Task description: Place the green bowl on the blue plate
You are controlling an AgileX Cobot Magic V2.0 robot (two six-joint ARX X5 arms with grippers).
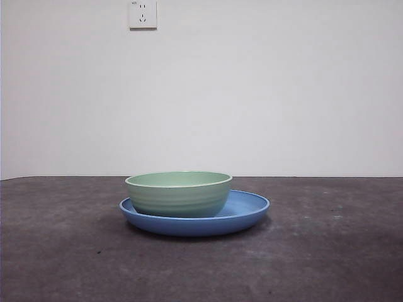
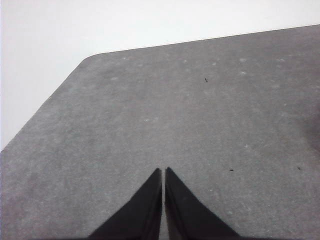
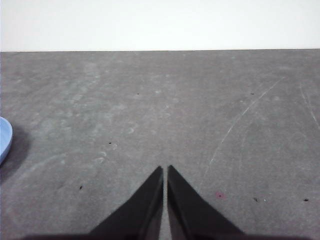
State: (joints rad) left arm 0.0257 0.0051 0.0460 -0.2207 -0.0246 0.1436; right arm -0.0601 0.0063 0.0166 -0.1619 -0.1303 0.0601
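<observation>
The pale green bowl (image 1: 179, 194) stands upright on the blue plate (image 1: 249, 211), toward its left side, in the middle of the table in the front view. A sliver of the blue plate (image 3: 4, 137) also shows at the edge of the right wrist view. My left gripper (image 2: 163, 172) is shut and empty above bare table, with neither dish in its view. My right gripper (image 3: 165, 170) is shut and empty above bare table, apart from the plate. Neither arm shows in the front view.
The table is a dark grey mat (image 1: 327, 251). A white wall with a power socket (image 1: 143, 14) stands behind it. The left wrist view shows the mat's rounded far corner (image 2: 92, 57).
</observation>
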